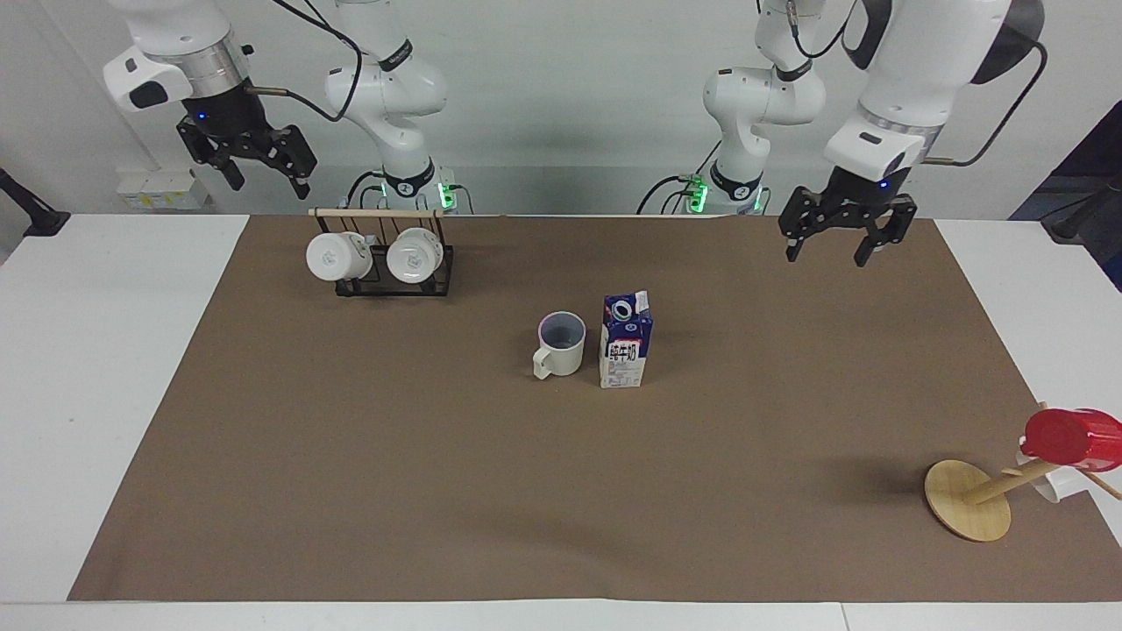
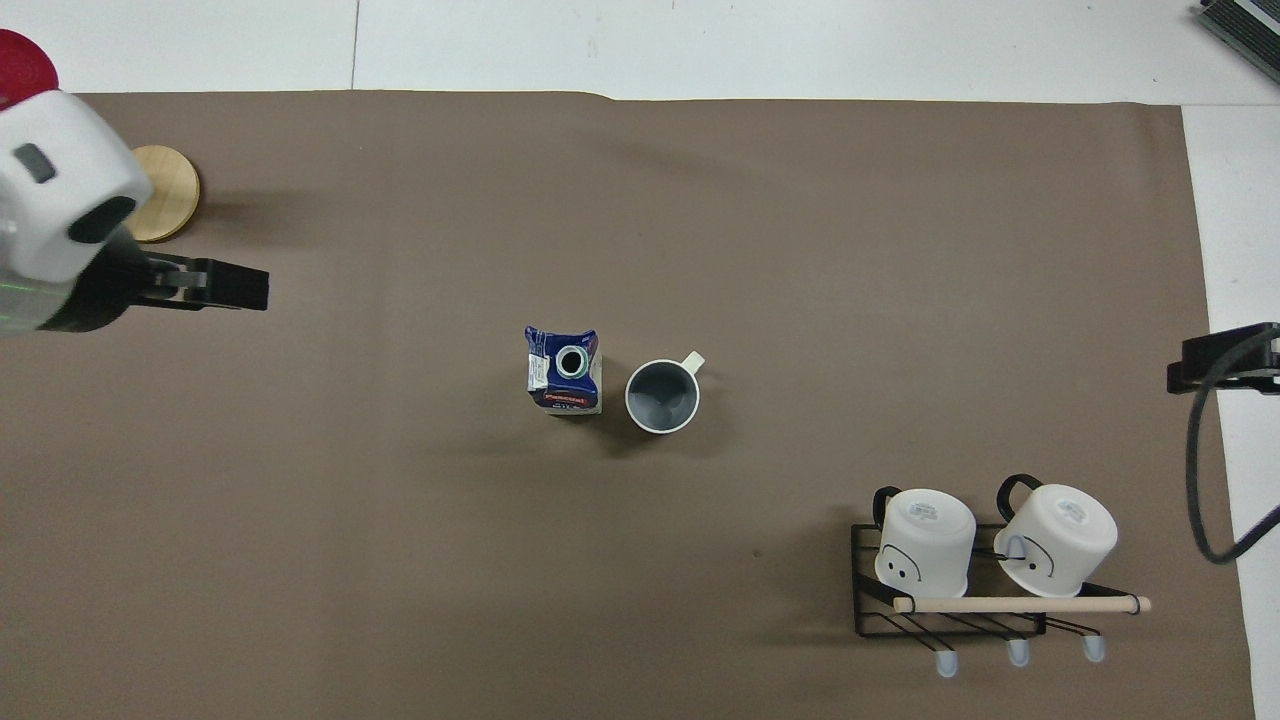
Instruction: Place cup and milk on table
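Observation:
The cream-beige cup [image 1: 561, 343] stands upright on the brown sheet of the table [image 1: 438, 491], its grey-blue inside showing in the overhead view [image 2: 662, 397]. The milk [image 1: 626, 346] stands upright close beside it, toward the left arm's end, apart from it; its teal-ringed cap shows from above [image 2: 566, 372]. My left gripper [image 1: 828, 254] is open and empty, raised over the sheet toward the left arm's end, well clear of the milk; it shows in the overhead view [image 2: 225, 287]. My right gripper [image 1: 267, 184] is open and empty, held high above the right arm's end.
A black wire rack [image 1: 386, 280] with two white mugs stands nearer to the robots toward the right arm's end [image 2: 960, 610]. A wooden mug tree [image 1: 969, 499] with a red cup [image 1: 1074, 438] stands at the sheet's corner farthest from the robots, at the left arm's end.

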Controlling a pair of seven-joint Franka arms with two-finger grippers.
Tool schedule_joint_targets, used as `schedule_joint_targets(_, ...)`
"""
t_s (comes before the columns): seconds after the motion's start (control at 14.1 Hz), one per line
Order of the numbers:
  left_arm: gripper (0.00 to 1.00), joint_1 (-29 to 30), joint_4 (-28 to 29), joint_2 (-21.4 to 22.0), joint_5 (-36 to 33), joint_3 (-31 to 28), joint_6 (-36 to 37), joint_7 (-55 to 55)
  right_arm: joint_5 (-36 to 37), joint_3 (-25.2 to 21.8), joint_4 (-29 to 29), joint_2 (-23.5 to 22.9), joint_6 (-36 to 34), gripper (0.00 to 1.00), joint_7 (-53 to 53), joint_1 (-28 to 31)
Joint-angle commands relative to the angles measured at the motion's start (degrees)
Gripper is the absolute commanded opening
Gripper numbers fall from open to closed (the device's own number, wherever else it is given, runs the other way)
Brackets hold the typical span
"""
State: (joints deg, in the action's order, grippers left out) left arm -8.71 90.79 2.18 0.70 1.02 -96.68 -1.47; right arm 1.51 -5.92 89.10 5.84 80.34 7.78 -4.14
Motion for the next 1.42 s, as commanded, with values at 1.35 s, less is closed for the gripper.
schedule_joint_targets(1.35, 1.0, 4.84, -7.12, -0.16, -1.14, 0.57, 13.1, 3.66, 0.07, 0.11, -0.16, 0.04, 1.04, 1.0, -0.57, 0.01)
